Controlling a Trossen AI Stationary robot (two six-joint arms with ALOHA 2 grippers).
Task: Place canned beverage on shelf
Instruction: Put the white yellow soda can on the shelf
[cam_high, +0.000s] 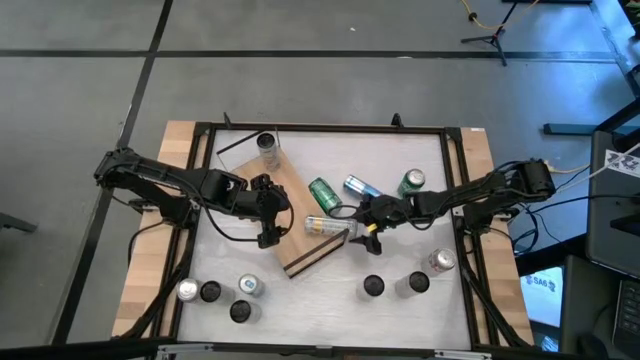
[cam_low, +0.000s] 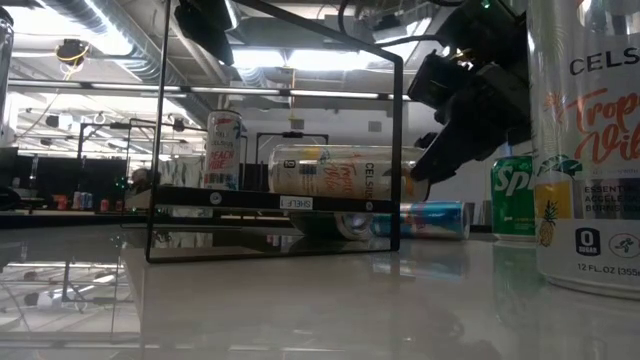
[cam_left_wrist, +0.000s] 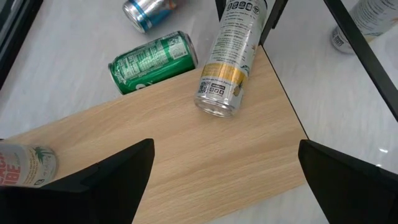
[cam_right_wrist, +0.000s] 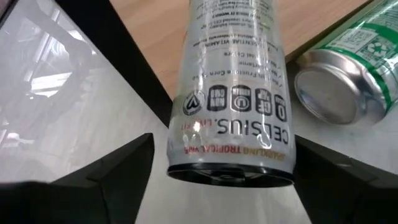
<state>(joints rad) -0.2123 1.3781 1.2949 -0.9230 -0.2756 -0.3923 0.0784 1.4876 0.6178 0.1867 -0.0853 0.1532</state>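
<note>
A slim white can (cam_left_wrist: 228, 59) lies on the shelf (cam_left_wrist: 186, 155); a green can (cam_left_wrist: 153, 61) lies just beside the shelf's edge.

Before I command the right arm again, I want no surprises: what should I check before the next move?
1. Celsius can inside right gripper: ok.
2. Grip closed on it: not yet.
3. Celsius can upright: not ok, it lies on its side across the edge of the shelf.
4. Left gripper open and clear of it: ok.
5. Bare shelf space: ok.
6. Green can out of the way: not ok, it lies close beside.
</note>
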